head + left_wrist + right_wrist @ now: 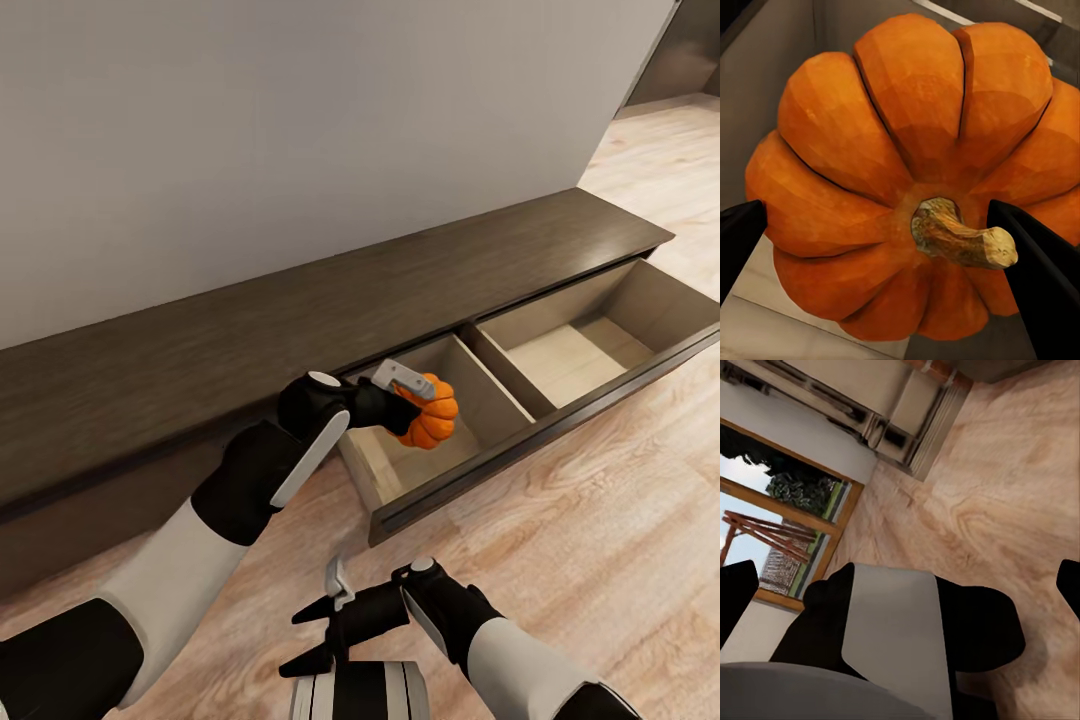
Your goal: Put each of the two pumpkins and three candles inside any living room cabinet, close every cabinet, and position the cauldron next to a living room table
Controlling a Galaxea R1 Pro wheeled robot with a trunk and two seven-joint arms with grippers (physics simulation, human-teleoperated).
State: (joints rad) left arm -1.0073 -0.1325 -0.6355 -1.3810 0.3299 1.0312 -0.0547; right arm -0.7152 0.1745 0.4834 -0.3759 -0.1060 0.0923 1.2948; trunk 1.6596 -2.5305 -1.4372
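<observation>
My left gripper (418, 398) is shut on an orange ribbed pumpkin (430, 414), holding it over the left compartment of the open drawer of the dark-brown cabinet (300, 320). Up close in the left wrist view the pumpkin (907, 165) sits between the two black fingers (1039, 277), its tan stem toward the camera, with the drawer's tan inside behind it. My right gripper (322, 622) hangs open and empty low in front of my trunk, over the wood floor. No candles, cauldron or table are in view.
The pulled-out drawer front (560, 420) juts over the plank floor (600, 540); its right compartment (580, 350) holds nothing. A plain grey wall (300, 130) rises behind the cabinet. In the right wrist view a window (772, 540) and a pale unit (892, 405) stand by the floor.
</observation>
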